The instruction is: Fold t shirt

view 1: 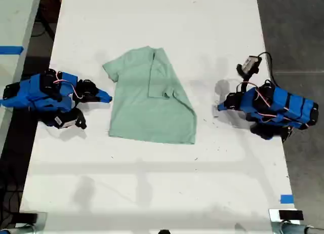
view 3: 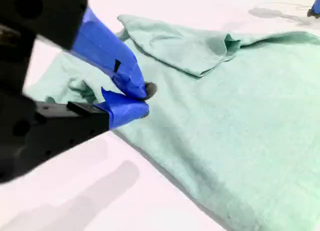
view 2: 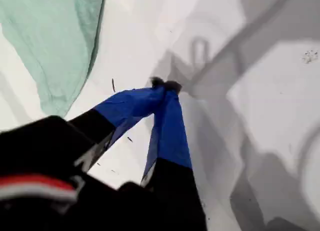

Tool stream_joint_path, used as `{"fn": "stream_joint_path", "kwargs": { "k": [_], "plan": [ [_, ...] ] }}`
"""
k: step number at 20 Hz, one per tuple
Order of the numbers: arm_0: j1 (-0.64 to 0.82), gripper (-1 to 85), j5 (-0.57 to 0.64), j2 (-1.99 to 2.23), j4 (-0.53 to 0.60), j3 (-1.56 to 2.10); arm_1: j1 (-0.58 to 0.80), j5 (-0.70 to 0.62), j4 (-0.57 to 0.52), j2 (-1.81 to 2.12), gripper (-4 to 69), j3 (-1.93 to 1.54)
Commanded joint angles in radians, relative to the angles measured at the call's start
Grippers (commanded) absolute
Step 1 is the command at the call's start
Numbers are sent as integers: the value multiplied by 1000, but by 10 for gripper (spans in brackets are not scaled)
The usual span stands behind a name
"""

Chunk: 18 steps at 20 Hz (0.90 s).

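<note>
Roughly at the middle of a white table (view 1: pixel 152 11), the t shirt (view 1: pixel 147 112) lies flat. It is a thin, soft, pale mint-green cloth with no print. In the exterior view its long axis runs from top to bottom, with the neck end toward the top and the straight hem toward the bottom. One short sleeve sticks out toward the exterior view's left. The side toward the exterior view's right is folded in over the body, leaving a slanted edge and a raised flap with soft wrinkles.

My second gripper (view 3: pixel 142 98), blue-fingered on a black body, sits at the shirt edge on the exterior view's left (view 1: pixel 105 98). Its jaws are pressed together, and I see no cloth between them. The second wrist view shows the fabric (view 3: pixel 240 131) as slightly fuzzy and lightly creased.

My first gripper (view 2: pixel 165 84) rests on bare table at the exterior view's right (view 1: pixel 221 107), near the shirt but apart from it. Its two blue fingers meet at dark tips, closed on nothing. A rounded shirt edge (view 2: pixel 55 46) shows nearby.
</note>
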State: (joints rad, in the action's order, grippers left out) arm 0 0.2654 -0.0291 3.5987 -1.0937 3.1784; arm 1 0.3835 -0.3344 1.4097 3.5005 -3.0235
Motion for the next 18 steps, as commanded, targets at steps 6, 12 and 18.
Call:
{"fn": "stream_joint_path", "kwargs": {
  "k": [6,12,18],
  "plan": [
    [-23,-1,49,6,61,15,11,41,37,8,-18,-3],
    [41,-2,-89,-104,25,-55,15,43,37,8,-18,-3],
    [511,239,368,-1206,18,-727,14,37,35,8,-18,-3]
  ]
}}
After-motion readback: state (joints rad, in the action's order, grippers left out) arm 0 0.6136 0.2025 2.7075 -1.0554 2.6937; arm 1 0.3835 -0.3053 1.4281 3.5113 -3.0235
